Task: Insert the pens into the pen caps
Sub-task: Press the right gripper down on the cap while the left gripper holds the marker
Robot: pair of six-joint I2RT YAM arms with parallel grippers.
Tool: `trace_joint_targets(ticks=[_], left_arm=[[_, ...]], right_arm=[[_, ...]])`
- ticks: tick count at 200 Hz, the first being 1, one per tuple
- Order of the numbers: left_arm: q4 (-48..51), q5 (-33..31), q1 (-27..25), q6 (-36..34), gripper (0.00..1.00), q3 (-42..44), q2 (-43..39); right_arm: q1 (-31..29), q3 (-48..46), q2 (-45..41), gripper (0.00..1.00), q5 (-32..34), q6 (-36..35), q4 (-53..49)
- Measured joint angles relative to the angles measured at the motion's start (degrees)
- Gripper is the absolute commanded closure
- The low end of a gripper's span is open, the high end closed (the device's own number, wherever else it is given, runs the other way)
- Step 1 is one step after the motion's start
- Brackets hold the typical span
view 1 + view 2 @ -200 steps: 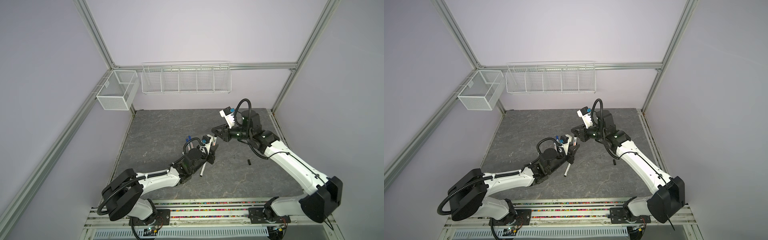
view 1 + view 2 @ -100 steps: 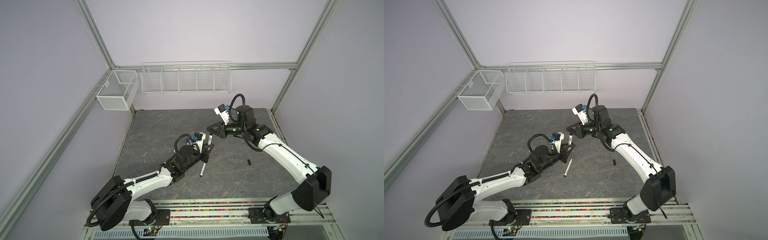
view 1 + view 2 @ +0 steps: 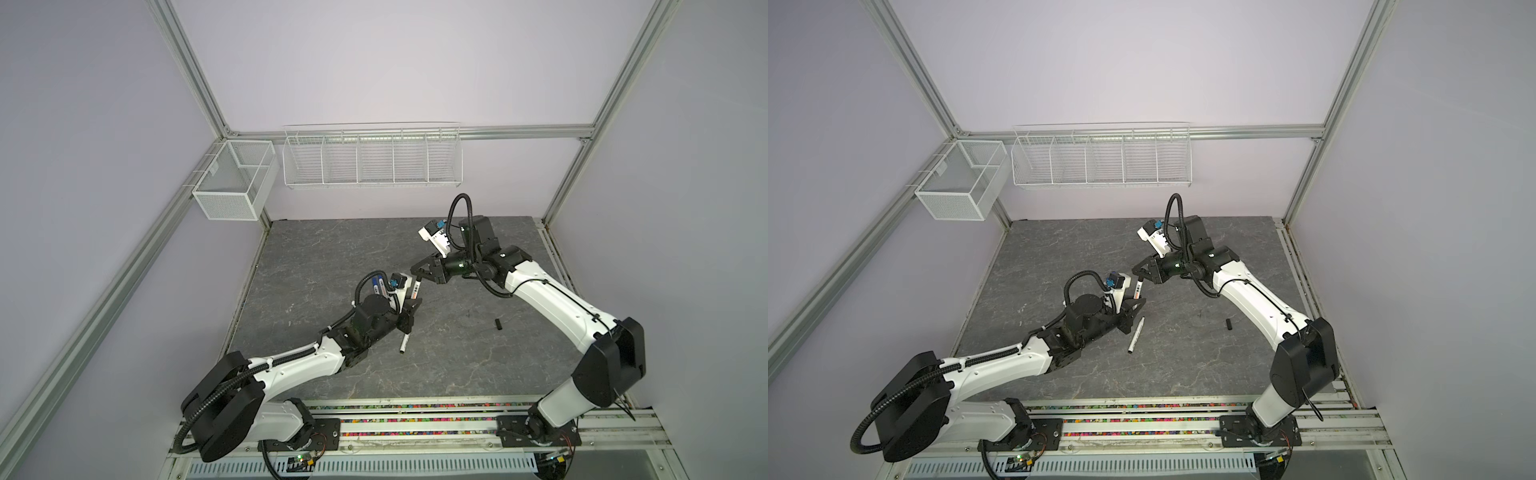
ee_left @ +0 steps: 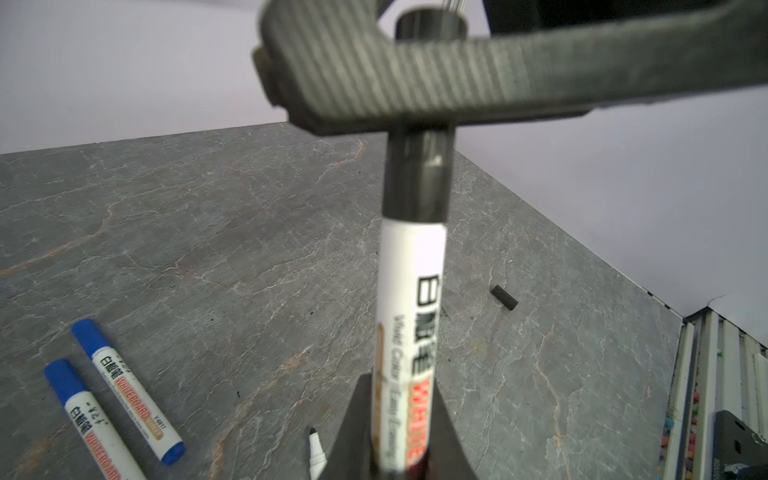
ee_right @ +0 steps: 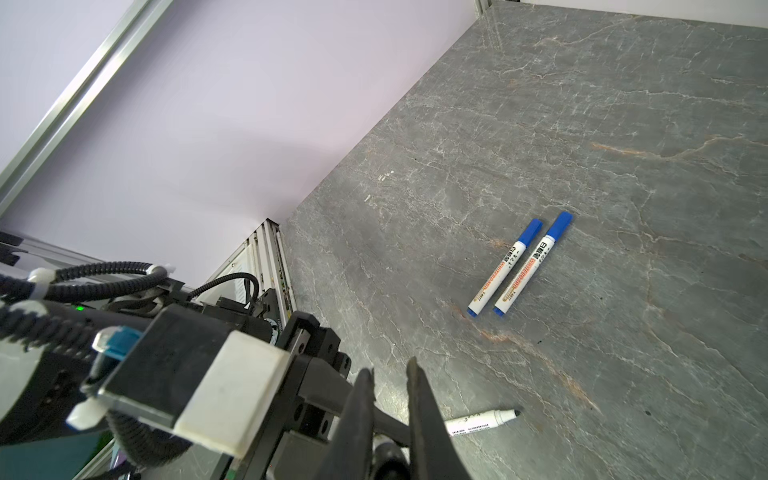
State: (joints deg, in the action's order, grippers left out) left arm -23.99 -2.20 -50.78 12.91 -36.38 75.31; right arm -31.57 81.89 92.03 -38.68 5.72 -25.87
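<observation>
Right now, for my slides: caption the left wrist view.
Left hand grips a pen; right hand clamps its black cap.

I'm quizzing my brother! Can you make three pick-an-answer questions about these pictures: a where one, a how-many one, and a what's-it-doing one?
1. Where is the loose black cap? A in the air B on the table C on the wall
2. How many blue-capped pens lie there? A two B one C four
3. What is the left tool doing? A open, empty B holding a blue cap C shut on a pen
Answers: B, it lies alone on the grey top; A, two lie side by side; C, it clamps the white barrel.
</observation>
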Motion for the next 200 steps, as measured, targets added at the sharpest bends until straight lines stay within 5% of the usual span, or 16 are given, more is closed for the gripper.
trace_joint_targets(ticks=[77, 200], left_arm=[[-3.1, -1.8, 0.3, 2.6, 1.0, -1.8, 5.8], [-5.2, 10.2, 5.2, 8.7, 1.0, -3.3, 5.8]], right_arm=[[-0.7, 0.3, 2.4, 0.93, 2.3, -1.9, 1.2], [0.6, -0.6, 2.3, 0.93, 1.7, -0.3, 6.5]])
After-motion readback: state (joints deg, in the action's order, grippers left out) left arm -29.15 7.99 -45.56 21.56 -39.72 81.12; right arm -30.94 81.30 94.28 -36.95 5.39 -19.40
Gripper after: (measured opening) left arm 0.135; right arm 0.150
